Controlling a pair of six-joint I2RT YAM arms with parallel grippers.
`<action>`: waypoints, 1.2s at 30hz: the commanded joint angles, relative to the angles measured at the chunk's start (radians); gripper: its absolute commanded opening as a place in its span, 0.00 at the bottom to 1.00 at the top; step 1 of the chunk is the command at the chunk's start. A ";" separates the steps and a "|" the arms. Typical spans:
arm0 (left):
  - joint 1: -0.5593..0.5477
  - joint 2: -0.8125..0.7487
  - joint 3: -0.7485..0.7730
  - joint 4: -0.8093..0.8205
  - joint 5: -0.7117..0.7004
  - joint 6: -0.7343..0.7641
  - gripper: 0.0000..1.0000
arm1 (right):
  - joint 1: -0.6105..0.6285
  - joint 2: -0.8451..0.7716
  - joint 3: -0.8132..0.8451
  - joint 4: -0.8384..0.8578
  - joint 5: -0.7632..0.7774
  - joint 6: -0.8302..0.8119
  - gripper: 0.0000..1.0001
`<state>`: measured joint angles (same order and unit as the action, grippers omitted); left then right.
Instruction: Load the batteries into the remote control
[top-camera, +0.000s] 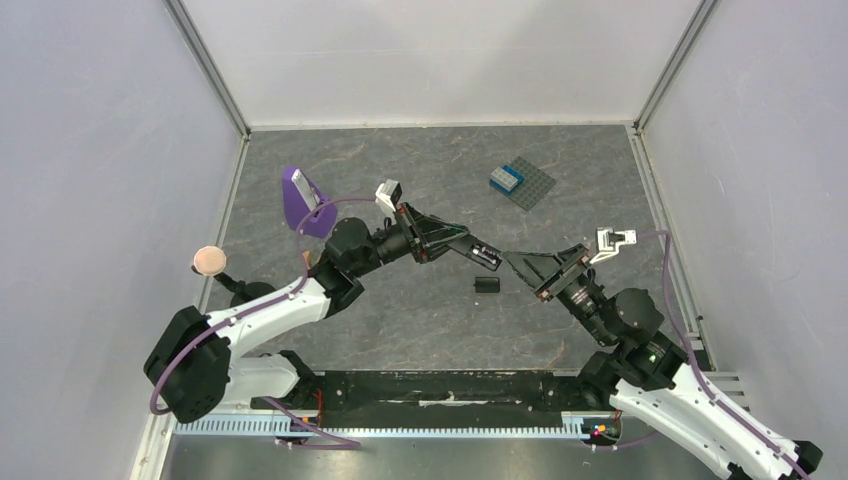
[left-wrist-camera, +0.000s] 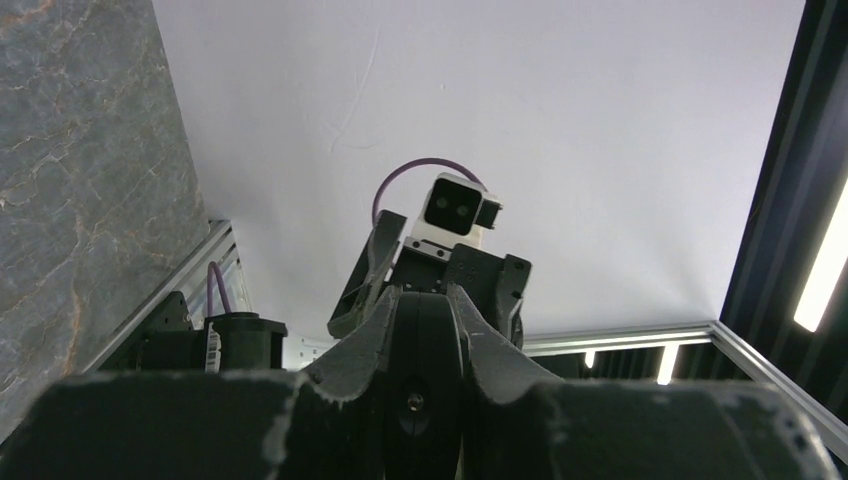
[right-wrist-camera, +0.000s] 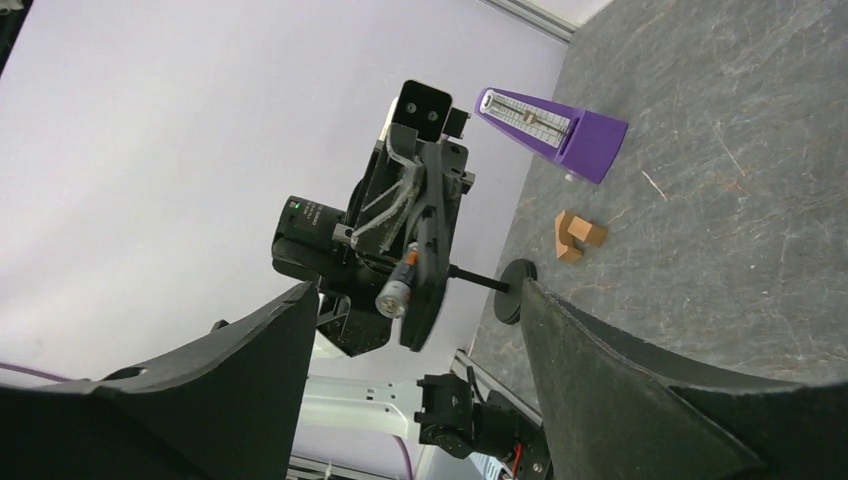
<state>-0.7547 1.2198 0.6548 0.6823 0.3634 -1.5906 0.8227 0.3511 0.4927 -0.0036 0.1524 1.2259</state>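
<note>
My left gripper (top-camera: 468, 245) clenches the remote (right-wrist-camera: 432, 225); my right gripper (top-camera: 512, 260) hangs spread, empty. The battery (right-wrist-camera: 397, 293) ahead of its fingers (right-wrist-camera: 250, 350) looks half-seated, so a crooked push could pop it out.

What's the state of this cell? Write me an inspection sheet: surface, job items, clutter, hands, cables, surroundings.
Surface: grey marbled table.
Job's things: remote control held off the table by the left hand, one battery against it; second battery not identified; small dark item lies on the table.
Clutter: purple metronome, baseplate with blue brick, wooden pieces, peach disc on stand.
Hands: left hand shut on the remote control; right hand open, empty.
Cables: purple cable loops at each wrist.
Surroundings: white walls.
</note>
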 joint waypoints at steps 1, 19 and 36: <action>-0.001 -0.038 -0.006 0.053 -0.033 -0.059 0.02 | 0.001 -0.040 -0.069 0.118 -0.002 0.034 0.74; 0.000 -0.046 -0.013 0.076 -0.027 -0.078 0.02 | 0.001 -0.079 -0.137 0.230 0.023 0.054 0.58; 0.000 -0.047 0.027 0.059 0.031 -0.031 0.02 | 0.001 -0.026 -0.158 0.294 -0.007 0.062 0.47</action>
<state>-0.7547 1.2068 0.6476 0.6975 0.3569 -1.6093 0.8227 0.3153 0.3489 0.2375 0.1547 1.2793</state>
